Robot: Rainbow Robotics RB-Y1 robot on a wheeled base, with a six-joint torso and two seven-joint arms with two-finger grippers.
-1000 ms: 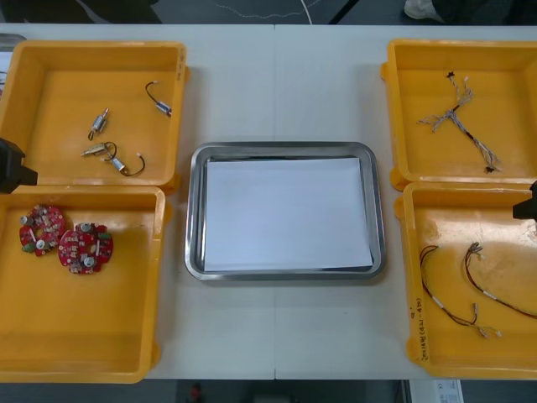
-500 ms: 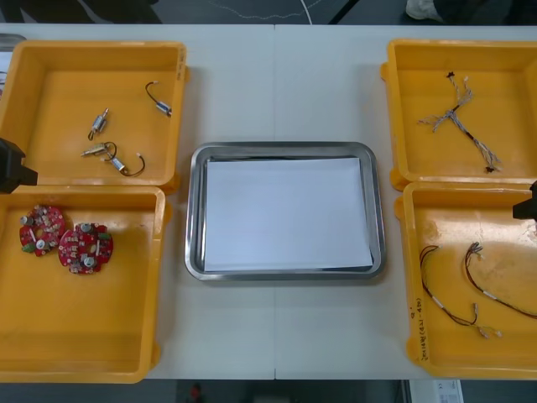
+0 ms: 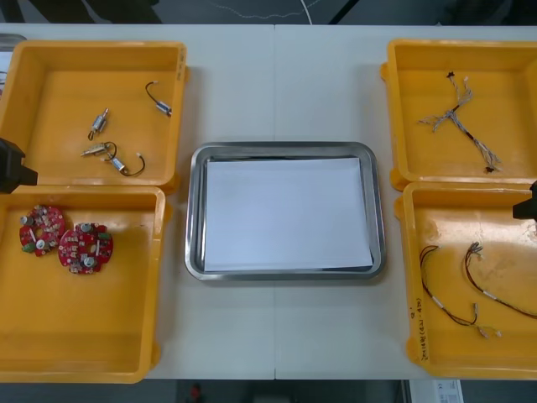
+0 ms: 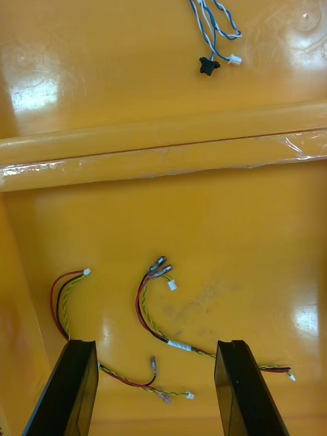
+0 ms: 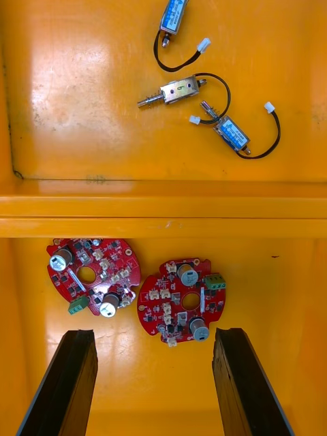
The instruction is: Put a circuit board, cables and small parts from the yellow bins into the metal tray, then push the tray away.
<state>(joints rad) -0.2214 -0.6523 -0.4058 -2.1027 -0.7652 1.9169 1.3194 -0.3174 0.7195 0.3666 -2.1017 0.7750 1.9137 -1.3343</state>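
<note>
Metal tray, white inside and holding nothing, is lying at the middle of the tabletop, between the yellow bins. Two round red circuit boards are resting side by side in the bin at the near left corner. Small metal parts with dark leads are lying in the bin at the far left corner. A twisted blue and white cable is lying in the bin at the far right corner. Red and yellow cables are lying in the near right bin, which is running off the picture's edge.

Left end effector is hovering above the boards, fingers wide apart and holding nothing. Right end effector is hovering above the red and yellow cables, equally wide and unladen; one cable is passing behind a finger. From the front, each is showing as a dark piece cut off at the tabletop's side edges.
</note>
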